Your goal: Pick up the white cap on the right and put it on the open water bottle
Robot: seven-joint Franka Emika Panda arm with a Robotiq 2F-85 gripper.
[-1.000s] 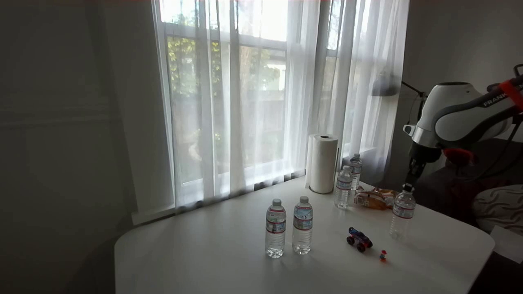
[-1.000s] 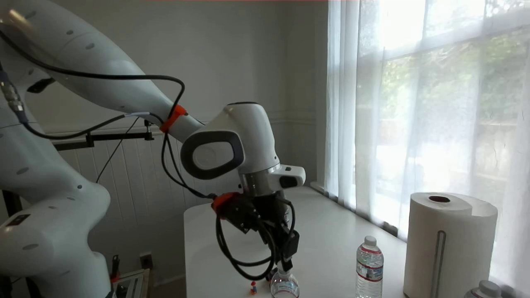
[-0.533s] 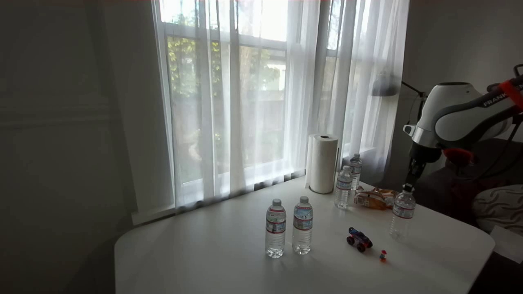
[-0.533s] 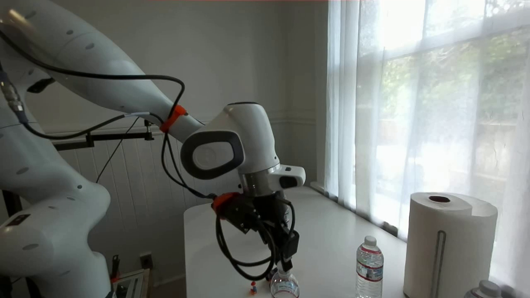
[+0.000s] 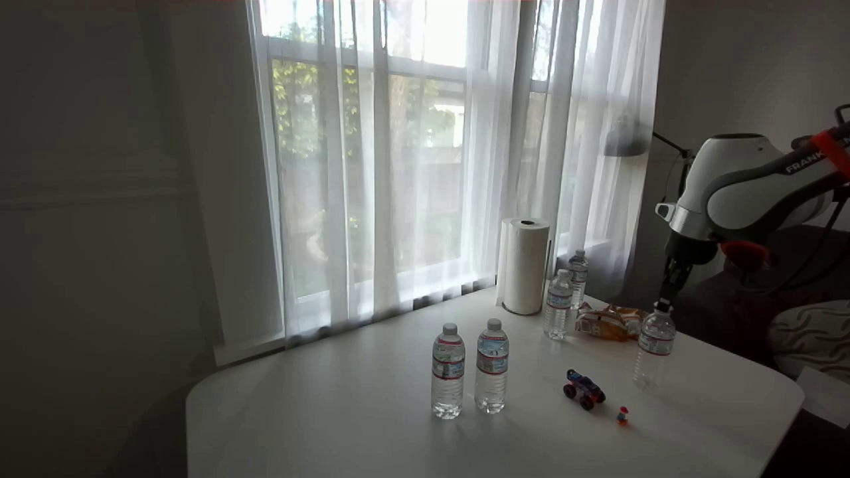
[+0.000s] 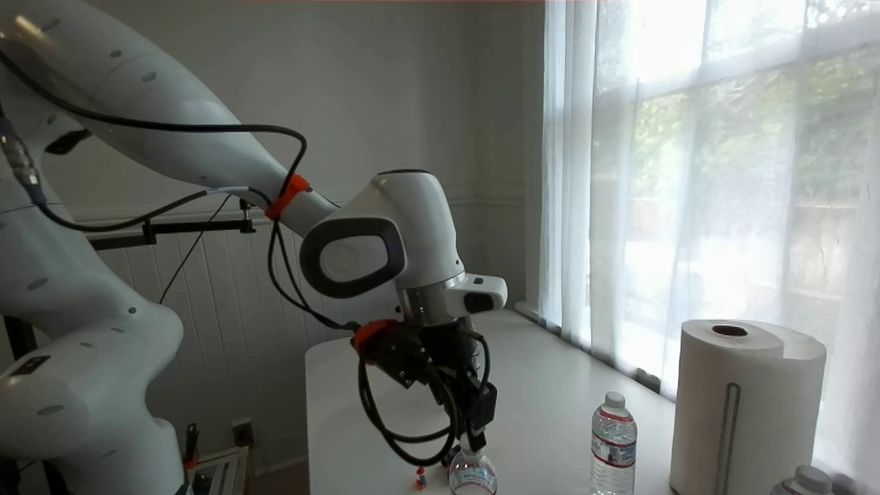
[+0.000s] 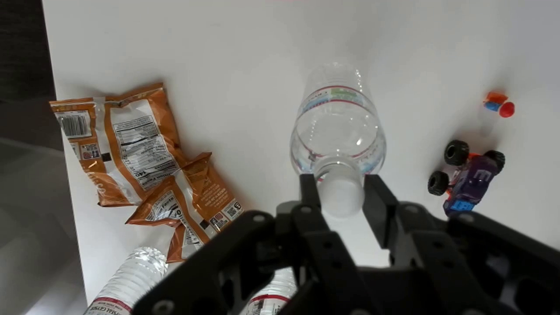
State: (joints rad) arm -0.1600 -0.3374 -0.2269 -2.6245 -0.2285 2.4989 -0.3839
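Note:
The white cap sits between the two black fingertips of my gripper in the wrist view. The fingers lie close against both sides of it. The clear bottle stands upright directly below, with its mouth under the cap. I cannot tell whether the cap rests on the mouth. In an exterior view the fingertips are at the top of this bottle. The gripper also meets the bottle neck in an exterior view; the cap is hardly visible there.
Orange snack bags lie beside the bottle. A toy truck and small figure are on the other side. Capped bottles stand in pairs on the white table. A paper towel roll stands near the window.

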